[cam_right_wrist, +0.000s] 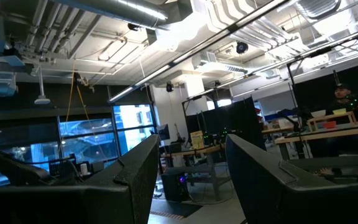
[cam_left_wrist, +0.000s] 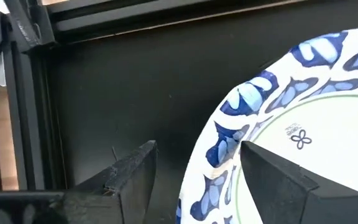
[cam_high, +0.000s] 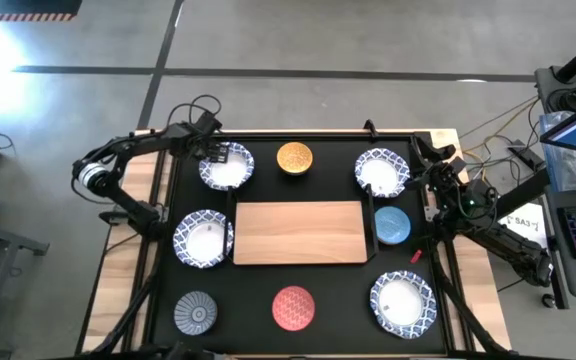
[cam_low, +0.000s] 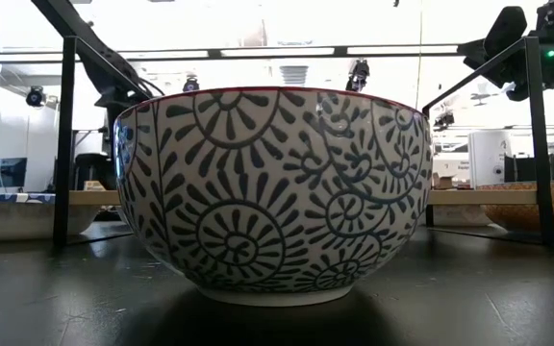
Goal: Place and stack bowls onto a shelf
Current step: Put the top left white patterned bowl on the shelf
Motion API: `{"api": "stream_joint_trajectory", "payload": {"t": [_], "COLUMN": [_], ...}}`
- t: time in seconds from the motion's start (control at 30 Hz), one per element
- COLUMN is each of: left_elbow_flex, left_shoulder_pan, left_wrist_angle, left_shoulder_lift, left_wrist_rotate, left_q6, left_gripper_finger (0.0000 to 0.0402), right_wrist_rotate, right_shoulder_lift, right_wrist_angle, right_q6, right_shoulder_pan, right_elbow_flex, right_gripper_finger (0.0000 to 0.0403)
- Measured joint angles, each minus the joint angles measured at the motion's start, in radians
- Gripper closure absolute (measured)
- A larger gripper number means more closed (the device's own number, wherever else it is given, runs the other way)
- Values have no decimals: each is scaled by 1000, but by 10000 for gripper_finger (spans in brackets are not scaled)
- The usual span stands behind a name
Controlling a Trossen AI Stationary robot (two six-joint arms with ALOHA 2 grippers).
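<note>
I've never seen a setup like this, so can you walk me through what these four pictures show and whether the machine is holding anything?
It is a robot with two dark arms at a black table. One picture looks straight down; one sits at table height, filled by the red-rimmed patterned bowl; two come from cameras on the wrists. Eight bowls surround a bare light-wood shelf. The left gripper has its jaws open astride the rim of a blue-and-white bowl at the far left, one jaw inside, one outside, not yet closed on it. The right gripper waits at the table's right edge, jaws open, pointing into the room, holding nothing.
</note>
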Motion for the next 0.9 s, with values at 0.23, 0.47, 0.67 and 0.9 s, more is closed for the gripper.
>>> {"api": "stream_joint_trajectory", "payload": {"t": [0.23, 0.47, 0.67, 0.9], "left_elbow_flex": [0, 0, 0, 0], "left_shoulder_pan": [-2, -3, -5, -6], "left_wrist_angle": [19, 38, 52, 67], "left_shoulder_lift": [0, -5, -6, -14], "left_wrist_rotate": [41, 53, 86, 103], "left_q6": [34, 49, 57, 70], "left_gripper_finger": [250, 335, 382, 398], "right_wrist_rotate": [0, 0, 0, 0], "right_shoulder_lift": [0, 0, 0, 0], "right_wrist_angle": [0, 0, 0, 0], "right_q6": [0, 0, 0, 0], "right_shoulder_pan": [0, 0, 0, 0], "right_elbow_flex": [0, 0, 0, 0], "right_gripper_finger": [227, 227, 227, 227]}}
